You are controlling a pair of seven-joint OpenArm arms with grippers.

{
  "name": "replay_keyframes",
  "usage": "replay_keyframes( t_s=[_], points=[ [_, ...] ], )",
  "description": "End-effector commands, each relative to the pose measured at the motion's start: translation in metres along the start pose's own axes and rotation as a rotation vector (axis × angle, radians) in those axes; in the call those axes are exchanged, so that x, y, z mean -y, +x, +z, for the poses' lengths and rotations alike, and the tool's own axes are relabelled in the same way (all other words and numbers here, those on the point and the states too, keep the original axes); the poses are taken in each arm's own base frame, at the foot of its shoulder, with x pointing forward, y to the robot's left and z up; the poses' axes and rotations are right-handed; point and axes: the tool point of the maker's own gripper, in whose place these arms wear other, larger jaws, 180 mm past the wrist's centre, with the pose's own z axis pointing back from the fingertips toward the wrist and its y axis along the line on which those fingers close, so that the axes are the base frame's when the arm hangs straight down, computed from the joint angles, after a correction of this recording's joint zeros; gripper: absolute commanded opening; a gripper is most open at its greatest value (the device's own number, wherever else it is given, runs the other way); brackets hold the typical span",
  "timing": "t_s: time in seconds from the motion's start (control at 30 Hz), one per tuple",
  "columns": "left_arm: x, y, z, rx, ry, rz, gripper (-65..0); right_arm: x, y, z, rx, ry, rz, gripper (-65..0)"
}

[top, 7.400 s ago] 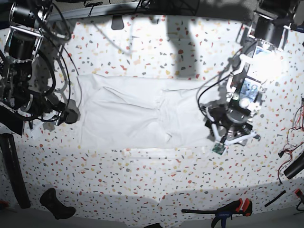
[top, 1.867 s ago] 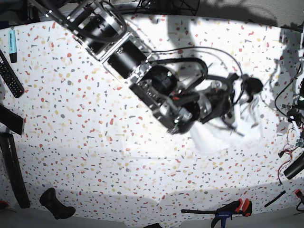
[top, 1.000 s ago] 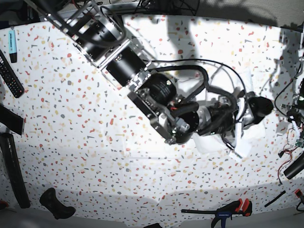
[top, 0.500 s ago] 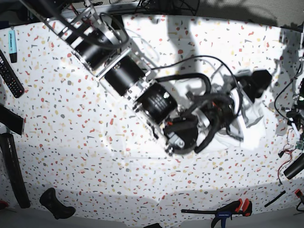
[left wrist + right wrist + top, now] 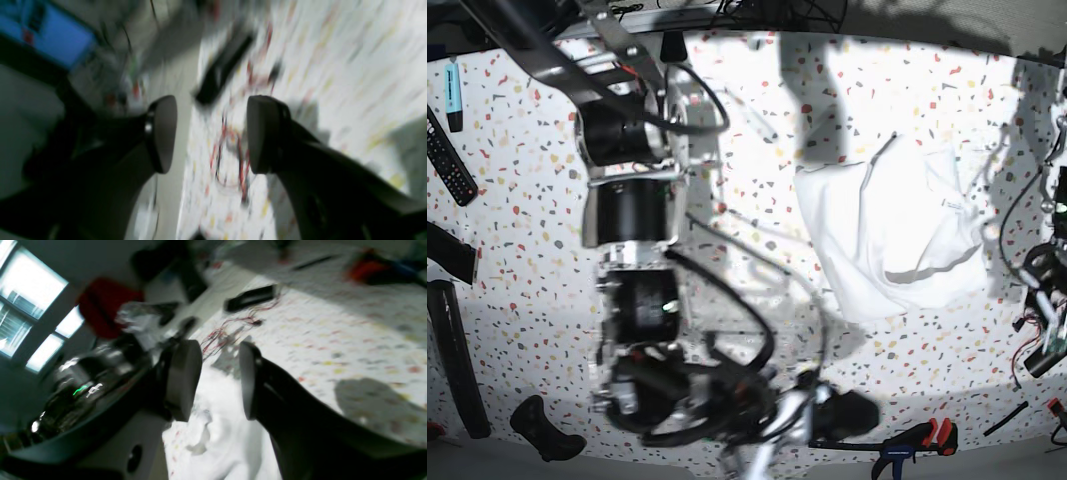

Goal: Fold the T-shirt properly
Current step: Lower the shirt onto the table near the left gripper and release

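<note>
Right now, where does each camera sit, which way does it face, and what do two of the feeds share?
Base: overhead, looking down on the speckled table; T-shirt folded at right, right arm sweeping across.
Left wrist: behind the left fingers, open, facing blurred table edge and red wires.
Right wrist: behind the right fingers, apart and empty, facing the shirt.
Shared: both wrist feeds show the wires and a black bar.

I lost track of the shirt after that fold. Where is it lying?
In the base view the T-shirt lies folded on the table, right of centre, near the right edge where the left arm sits; neither gripper holds it.
</note>
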Motion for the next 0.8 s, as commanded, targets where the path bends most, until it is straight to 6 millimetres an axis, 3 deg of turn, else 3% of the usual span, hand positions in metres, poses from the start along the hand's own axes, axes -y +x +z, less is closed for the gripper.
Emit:
replay_keyframes(
  t_s=[0.0, 0.1, 0.17, 0.4, 0.57, 0.77],
  points=[
    [-0.014, 0.036, 0.011, 0.115, 0.030, 0.005, -32.6, 0.000, 0.028, 0.012, 0.068, -0.002, 0.046, -43.0],
    [0.009, 0.089, 0.048, 0.279, -0.127, 0.074, -32.6, 0.034, 0.024, 0.052, 0.053, -0.114, 0.035, -43.0],
    [0.031, 0.110, 0.070, 0.364, -0.253, 0.101, -32.6, 0.053, 0.017, 0.078, 0.015, -0.182, 0.033, -43.0],
    [0.092, 0.119, 0.082, 0.379, -0.496, 0.265, -32.6, 0.091, 0.012, 0.148, -0.055, -0.359, 0.054, -42.9],
    [0.135, 0.141, 0.108, 0.433, -0.665, 0.388, -32.6, 0.111, 0.003, 0.171, -0.125, -0.484, 0.072, -42.9],
    [0.199, 0.167, 0.147, 0.470, -0.815, 0.395, -32.6, 0.111, 0.006, 0.167, -0.107, -0.478, 0.074, -42.9]
  ],
)
